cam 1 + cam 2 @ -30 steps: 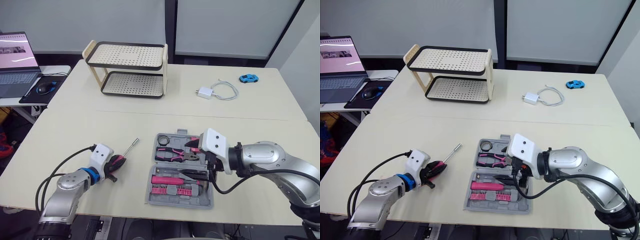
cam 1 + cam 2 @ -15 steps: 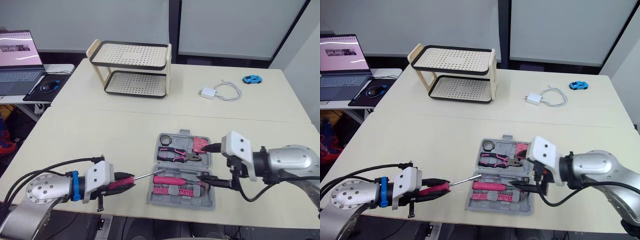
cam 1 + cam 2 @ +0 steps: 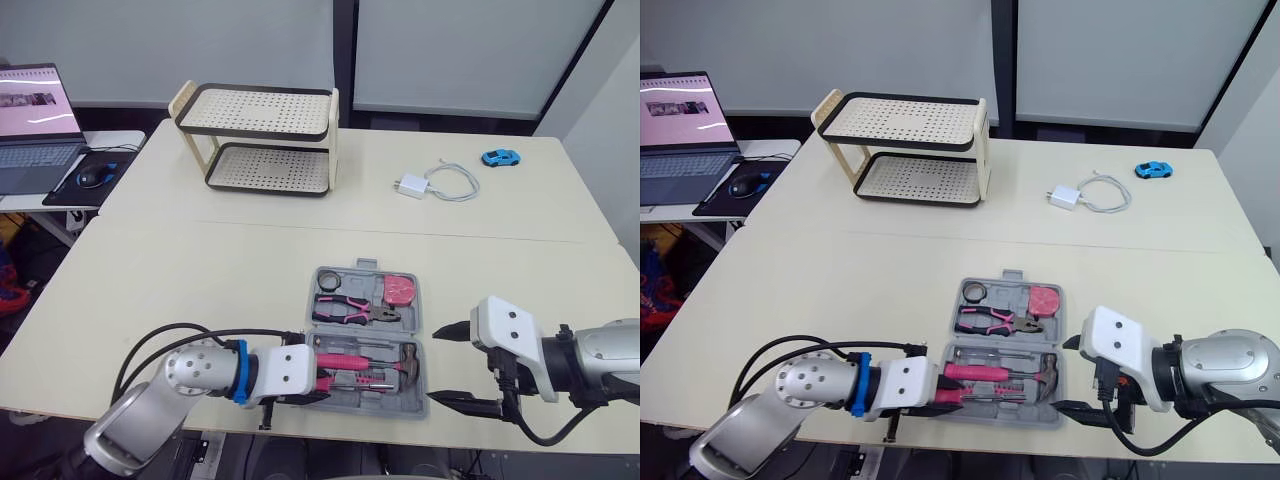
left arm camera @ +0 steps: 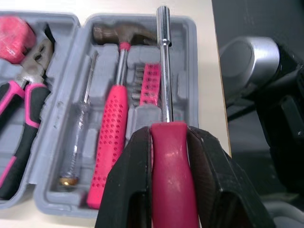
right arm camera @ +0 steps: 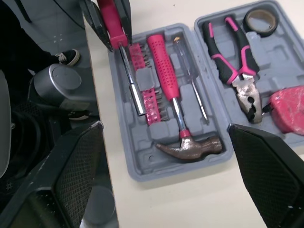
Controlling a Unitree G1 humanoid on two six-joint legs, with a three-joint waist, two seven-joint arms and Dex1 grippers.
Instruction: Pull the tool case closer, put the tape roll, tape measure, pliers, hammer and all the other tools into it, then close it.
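Observation:
The grey tool case lies open near the table's front edge. In it are the tape roll, pink pliers, red tape measure, pink-handled hammer and a slim screwdriver. My left gripper is at the case's front left corner, shut on the pink handle of a nut driver. Its steel shaft reaches over the row of bits in the case's near half. My right gripper hangs wide open just right of the case, holding nothing.
A two-shelf perforated rack stands at the back left. A white charger with cable and a blue toy car lie at the back right. A laptop and mouse sit on a side table at the far left.
My left gripper has carried the nut driver rightward, from the bare table left of the case to over its near half. My right gripper has drawn back off the case to its right.

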